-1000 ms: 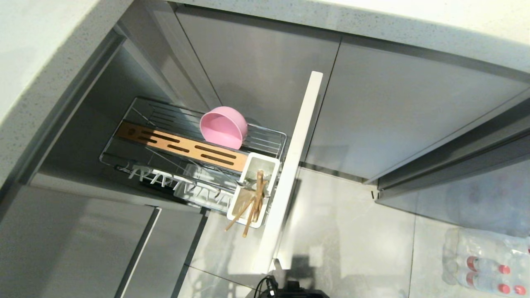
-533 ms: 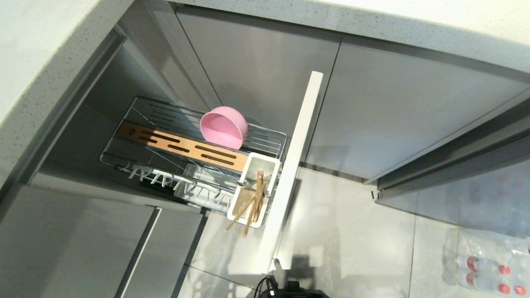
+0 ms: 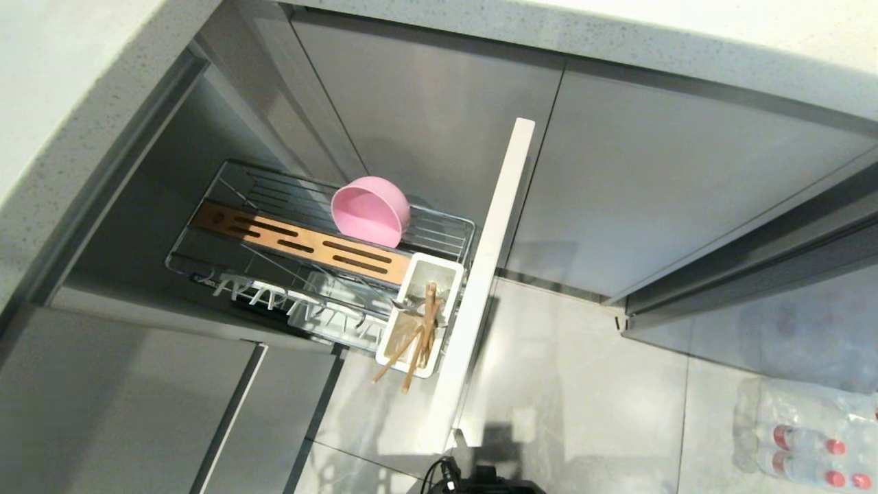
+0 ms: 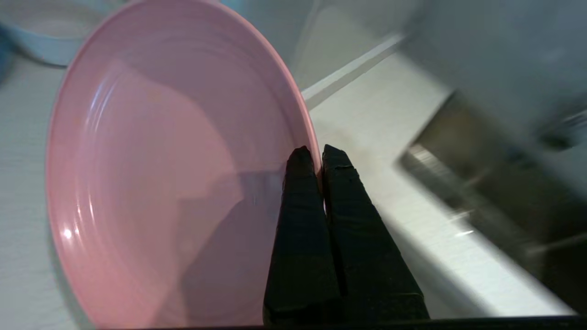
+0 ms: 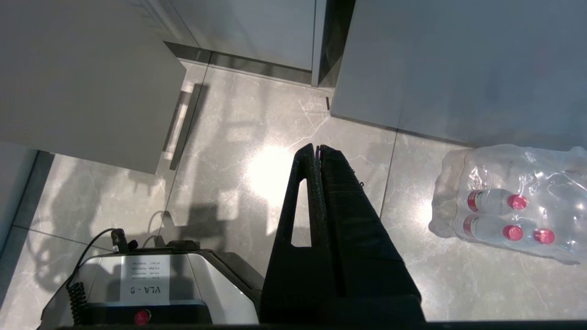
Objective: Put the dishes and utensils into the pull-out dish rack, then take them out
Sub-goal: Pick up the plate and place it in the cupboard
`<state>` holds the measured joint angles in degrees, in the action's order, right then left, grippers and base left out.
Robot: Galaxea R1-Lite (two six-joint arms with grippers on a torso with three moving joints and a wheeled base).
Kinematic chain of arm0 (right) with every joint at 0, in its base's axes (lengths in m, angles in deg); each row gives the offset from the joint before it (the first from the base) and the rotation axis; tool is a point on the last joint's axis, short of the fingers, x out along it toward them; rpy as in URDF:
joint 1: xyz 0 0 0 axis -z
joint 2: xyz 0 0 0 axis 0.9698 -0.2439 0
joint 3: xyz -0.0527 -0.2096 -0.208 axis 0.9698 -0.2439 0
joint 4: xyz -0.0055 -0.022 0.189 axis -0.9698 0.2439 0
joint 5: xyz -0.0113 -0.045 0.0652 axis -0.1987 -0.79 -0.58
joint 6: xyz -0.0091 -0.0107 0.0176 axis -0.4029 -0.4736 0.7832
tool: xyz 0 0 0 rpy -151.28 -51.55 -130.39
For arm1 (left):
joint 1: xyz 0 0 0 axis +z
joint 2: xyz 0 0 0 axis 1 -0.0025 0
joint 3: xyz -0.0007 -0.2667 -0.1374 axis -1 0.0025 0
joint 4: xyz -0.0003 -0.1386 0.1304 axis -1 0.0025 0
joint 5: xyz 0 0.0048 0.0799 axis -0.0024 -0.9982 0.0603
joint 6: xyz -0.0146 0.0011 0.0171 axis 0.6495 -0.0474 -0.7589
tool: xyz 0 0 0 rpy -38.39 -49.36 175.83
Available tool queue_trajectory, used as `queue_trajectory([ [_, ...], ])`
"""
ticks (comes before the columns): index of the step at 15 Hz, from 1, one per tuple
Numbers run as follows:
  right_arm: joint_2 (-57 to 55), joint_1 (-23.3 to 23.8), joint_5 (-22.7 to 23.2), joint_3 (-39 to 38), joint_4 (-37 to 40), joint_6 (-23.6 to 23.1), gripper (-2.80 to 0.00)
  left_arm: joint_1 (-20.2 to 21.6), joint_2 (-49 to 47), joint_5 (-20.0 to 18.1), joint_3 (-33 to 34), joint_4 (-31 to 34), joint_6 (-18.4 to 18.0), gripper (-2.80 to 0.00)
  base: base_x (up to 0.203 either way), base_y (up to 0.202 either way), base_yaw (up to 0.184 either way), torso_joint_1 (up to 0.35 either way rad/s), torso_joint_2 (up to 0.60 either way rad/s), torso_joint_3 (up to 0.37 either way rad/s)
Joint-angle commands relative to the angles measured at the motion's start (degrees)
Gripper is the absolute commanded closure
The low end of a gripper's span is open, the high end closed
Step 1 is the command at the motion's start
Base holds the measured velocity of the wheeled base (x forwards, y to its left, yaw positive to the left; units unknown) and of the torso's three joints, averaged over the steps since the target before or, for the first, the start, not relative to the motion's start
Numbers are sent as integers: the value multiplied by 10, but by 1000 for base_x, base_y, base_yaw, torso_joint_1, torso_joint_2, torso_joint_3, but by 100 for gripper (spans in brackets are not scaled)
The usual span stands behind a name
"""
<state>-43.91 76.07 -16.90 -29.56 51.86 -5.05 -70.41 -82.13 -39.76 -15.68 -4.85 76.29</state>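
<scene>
Left gripper [image 4: 317, 156]: my jaws are pinched tight on the rim of the pink plate [image 4: 151, 174], held tilted over a pale counter [image 4: 412, 220].
Right gripper [image 5: 317, 151]: my jaws are closed on nothing, above the floor.
Dish rack [image 3: 439, 240]: pulled out of the cabinet.
Pink bowl [image 3: 370, 211]: on its side in the rack, behind the wooden strip [image 3: 302, 241].
Chopsticks [image 3: 418, 339]: standing in the rack's white utensil cup [image 3: 418, 278].

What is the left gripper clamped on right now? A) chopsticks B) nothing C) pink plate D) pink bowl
C: in the left wrist view the left gripper is shut on the rim of the pink plate; the pink bowl and chopsticks sit in the pull-out dish rack.
</scene>
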Motion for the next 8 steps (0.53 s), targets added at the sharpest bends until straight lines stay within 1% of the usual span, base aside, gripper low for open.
queue_trajectory([
  [1,0,0,0,0,0,0,0,-31,-8,0,-16,-20,65,0,0,0,0,0,0,0],
  [2,-1,0,0,0,0,0,0,-57,-16,0,-30,-34,111,0,0,0,0,0,0,0],
  [5,0,0,0,0,0,0,0,-133,-51,-8,-91,-45,232,0,0,0,0,0,0,0],
  [8,-1,0,0,0,0,0,0,-219,-74,-55,-100,-66,326,0,0,0,0,0,0,0],
])
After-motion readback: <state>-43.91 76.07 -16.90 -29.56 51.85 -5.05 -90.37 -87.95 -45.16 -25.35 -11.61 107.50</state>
